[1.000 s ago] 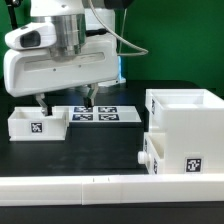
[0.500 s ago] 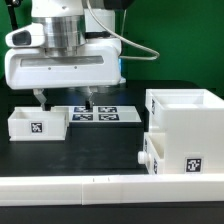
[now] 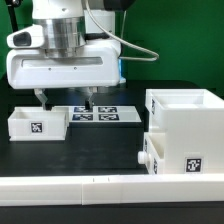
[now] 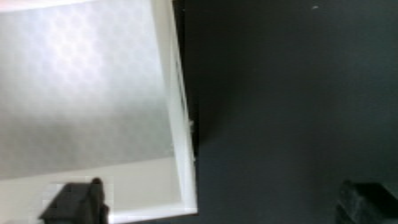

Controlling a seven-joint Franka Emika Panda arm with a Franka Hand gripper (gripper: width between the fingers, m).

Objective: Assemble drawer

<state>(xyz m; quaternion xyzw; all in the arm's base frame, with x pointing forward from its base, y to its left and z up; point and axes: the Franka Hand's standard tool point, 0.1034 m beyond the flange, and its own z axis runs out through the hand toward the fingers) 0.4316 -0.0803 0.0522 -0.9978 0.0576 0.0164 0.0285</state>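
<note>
My gripper is open and empty. It hangs just above the loose white drawer tray at the exterior view's left. One finger is over the tray and the other over the bare black table. In the wrist view the tray fills one side, one fingertip lies over its inside, and the gripper spans the tray's wall. The tall white box housing stands at the right. A second tray with a knob sits in its lower front.
A low white border wall runs along the front of the black table. A green backdrop stands behind.
The gripper has levelled out and shifted slightly above the left tray. The parts have not moved.
</note>
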